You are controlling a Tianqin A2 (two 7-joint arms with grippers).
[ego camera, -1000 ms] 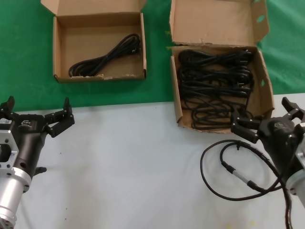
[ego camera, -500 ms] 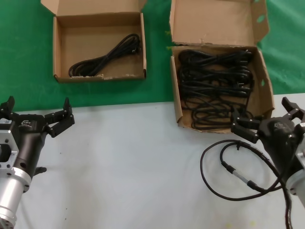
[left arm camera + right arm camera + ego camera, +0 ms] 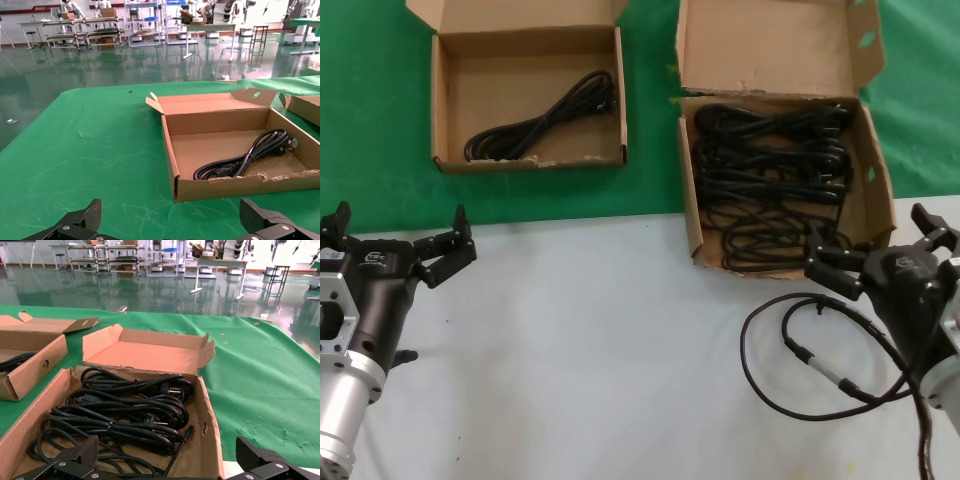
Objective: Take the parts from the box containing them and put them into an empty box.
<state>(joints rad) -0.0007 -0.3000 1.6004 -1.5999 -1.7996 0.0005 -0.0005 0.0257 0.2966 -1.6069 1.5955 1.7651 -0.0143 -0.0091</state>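
So far one power cord (image 3: 542, 122) lies in the smaller box (image 3: 440, 110) at eleven o'clock, the remaining cords (image 3: 770, 190) fill the larger box (image 3: 876, 190) at one o'clock, and both left gripper (image 3: 398, 243) and right gripper (image 3: 875, 245) hover wide and empty.

Black power cords (image 3: 770, 185) fill a brown cardboard box (image 3: 876, 190) with green-spotted lid flap (image 3: 865, 40). Smaller brown box (image 3: 440, 100) holds one black cord (image 3: 542, 122). Green cloth (image 3: 370, 120) at 12 o'clock; pale grey surface (image 3: 600, 350).
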